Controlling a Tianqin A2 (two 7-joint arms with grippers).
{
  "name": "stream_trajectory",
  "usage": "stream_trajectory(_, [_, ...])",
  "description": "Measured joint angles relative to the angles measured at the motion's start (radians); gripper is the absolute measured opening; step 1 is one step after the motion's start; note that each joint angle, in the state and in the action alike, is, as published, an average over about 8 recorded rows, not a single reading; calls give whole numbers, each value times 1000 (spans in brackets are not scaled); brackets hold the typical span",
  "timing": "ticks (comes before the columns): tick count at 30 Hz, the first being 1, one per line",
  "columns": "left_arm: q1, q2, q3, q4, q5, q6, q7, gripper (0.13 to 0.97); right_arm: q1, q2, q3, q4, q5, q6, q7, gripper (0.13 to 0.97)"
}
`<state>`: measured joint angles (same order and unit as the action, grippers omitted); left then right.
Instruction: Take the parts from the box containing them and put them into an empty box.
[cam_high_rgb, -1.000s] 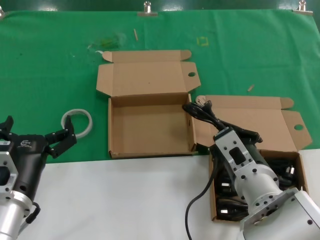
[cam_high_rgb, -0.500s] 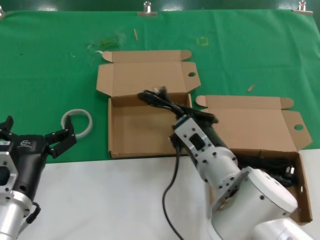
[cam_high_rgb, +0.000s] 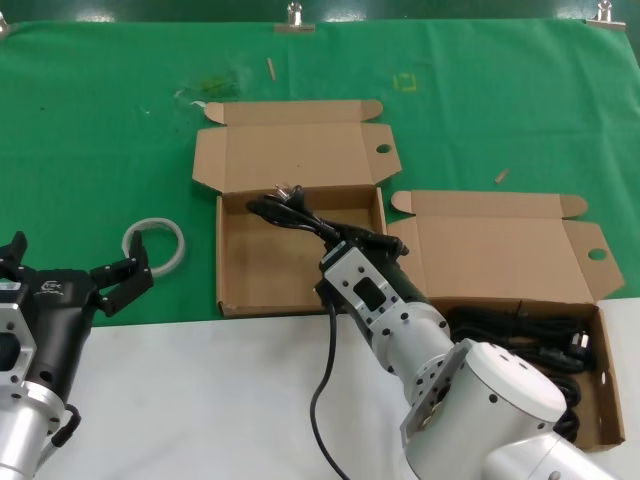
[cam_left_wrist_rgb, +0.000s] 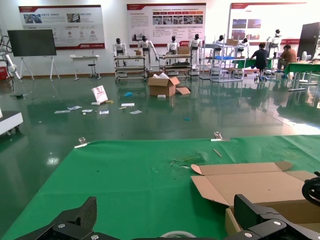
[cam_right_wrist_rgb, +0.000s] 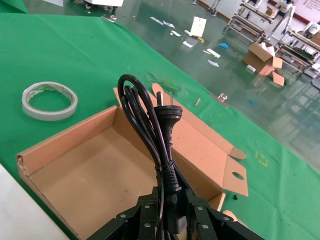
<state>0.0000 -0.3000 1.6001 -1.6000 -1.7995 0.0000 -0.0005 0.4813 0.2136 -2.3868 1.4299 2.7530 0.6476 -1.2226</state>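
My right gripper (cam_high_rgb: 365, 247) is shut on a black power cord bundle (cam_high_rgb: 300, 213) and holds it above the empty brown box (cam_high_rgb: 232, 270) in the middle. In the right wrist view the cord (cam_right_wrist_rgb: 152, 125) rises from the gripper (cam_right_wrist_rgb: 172, 200) over the box's bare floor (cam_right_wrist_rgb: 85, 175). The box with the remaining cords (cam_high_rgb: 525, 335) lies at the right, with its lid (cam_high_rgb: 500, 255) open. My left gripper (cam_high_rgb: 70, 275) is open and idle at the left edge, with its fingertips (cam_left_wrist_rgb: 82, 212) apart.
A white tape ring (cam_high_rgb: 154, 246) lies on the green cloth left of the empty box, also seen in the right wrist view (cam_right_wrist_rgb: 49, 100). A white table strip (cam_high_rgb: 200, 400) runs along the front. The right arm's own black cable (cam_high_rgb: 322, 400) hangs over it.
My right gripper has carried the cord bundle leftwards from above the right box to above the middle box. The left arm has not moved.
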Motion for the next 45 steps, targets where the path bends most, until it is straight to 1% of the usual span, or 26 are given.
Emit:
stream_trajectory(15, [0,0,0,0,0,0,0,965,34,1,-56,-54,0,-42,63,232])
stream_trajectory(25, [0,0,0,0,0,0,0,965,24,1,-47,-72,0,-57,77,232])
stream_trajectory(34, [0,0,0,0,0,0,0,965,22,1,-46,-74,0,-60,82,255])
stream_trajectory(42, [0,0,0,0,0,0,0,965,22,1,-46,-74,0,-60,82,343])
stream_trajectory(43, [0,0,0,0,0,0,0,965,22,1,-46,-74,0,-60,82,343])
stream_trajectory(45, [0,0,0,0,0,0,0,965,22,1,-46,-74,0,-60,82,382])
